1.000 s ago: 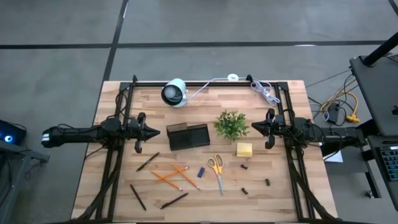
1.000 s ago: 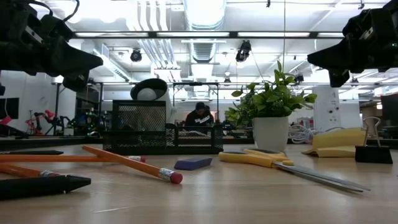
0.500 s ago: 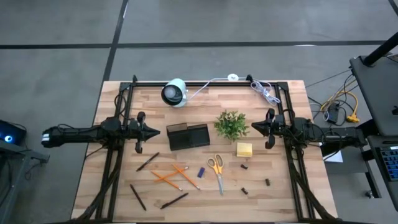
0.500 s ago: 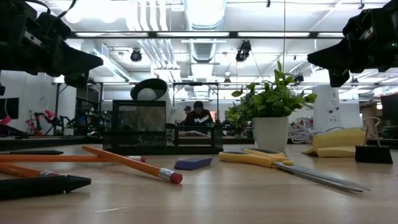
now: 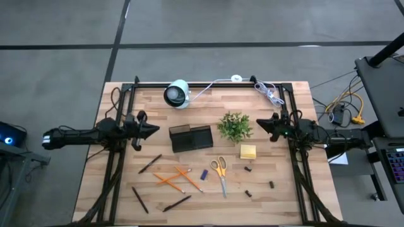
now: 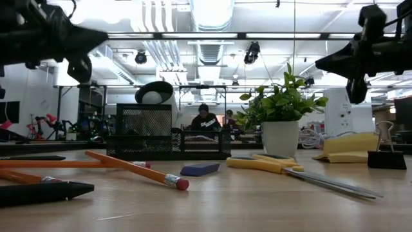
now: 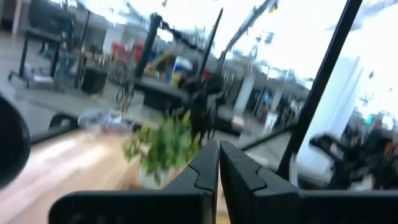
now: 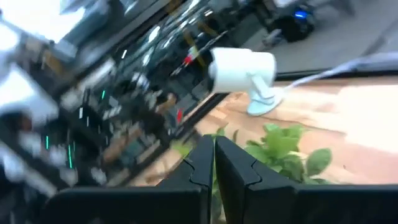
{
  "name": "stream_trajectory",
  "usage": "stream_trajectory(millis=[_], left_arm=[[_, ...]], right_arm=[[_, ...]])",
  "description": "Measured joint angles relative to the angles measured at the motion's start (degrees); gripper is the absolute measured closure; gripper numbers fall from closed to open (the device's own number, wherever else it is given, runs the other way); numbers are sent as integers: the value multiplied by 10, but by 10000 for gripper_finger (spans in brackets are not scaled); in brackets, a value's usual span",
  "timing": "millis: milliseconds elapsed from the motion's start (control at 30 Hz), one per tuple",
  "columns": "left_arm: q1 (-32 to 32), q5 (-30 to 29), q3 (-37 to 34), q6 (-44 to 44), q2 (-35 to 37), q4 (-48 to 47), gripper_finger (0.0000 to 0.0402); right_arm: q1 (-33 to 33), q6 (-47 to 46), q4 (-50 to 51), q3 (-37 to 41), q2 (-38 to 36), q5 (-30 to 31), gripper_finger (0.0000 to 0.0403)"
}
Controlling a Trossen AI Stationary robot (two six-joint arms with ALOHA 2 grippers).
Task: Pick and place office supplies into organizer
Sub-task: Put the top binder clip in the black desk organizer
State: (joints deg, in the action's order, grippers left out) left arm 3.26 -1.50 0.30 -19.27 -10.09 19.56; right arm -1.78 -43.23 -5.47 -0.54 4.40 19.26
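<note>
The black mesh organizer (image 5: 190,137) stands near the table's middle. Nearer lie orange pencils (image 5: 177,178), black pens (image 5: 149,164), yellow-handled scissors (image 5: 219,173), a small blue piece (image 5: 204,174), a yellow sticky-note pad (image 5: 248,151) and dark clips (image 5: 248,169), all flat on the wood. My left gripper (image 5: 158,128) hovers left of the organizer, pointing at it, shut and holding nothing. My right gripper (image 5: 257,122) hovers right of the plant, also shut and holding nothing. Both show high in the low view, left gripper (image 6: 96,38) and right gripper (image 6: 320,63).
A green potted plant (image 5: 235,126) stands right of the organizer. A white round camera-like device (image 5: 177,94) and a coiled white cable (image 5: 268,93) sit at the far edge. Black frame rails run along both sides. A person (image 6: 206,119) sits in the room beyond.
Both grippers have rolled about their wrists and the left has risen a little, both shifting slightly toward the far edge. Nothing on the table has moved.
</note>
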Motion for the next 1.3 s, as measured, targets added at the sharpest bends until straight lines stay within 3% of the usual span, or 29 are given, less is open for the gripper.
stream_trajectory(millis=[200, 500, 900, 1100, 1300], left_arm=[[0, -40, 0, -14, 0, 89, 402], [0, -51, 0, -14, -2, 134, 400], [0, -76, 0, -15, -35, 156, 284], [0, -107, 0, -120, -42, 259, 269], [0, -109, 5, -73, -46, 294, 268]], right_arm=[[0, -31, -9, 0, 2, 51, 394], [0, 29, -105, 0, 2, 52, 386], [0, 32, -139, 0, 7, 34, 269], [0, 35, -250, 0, 7, 18, 238], [0, 79, -276, -27, 11, -30, 226]])
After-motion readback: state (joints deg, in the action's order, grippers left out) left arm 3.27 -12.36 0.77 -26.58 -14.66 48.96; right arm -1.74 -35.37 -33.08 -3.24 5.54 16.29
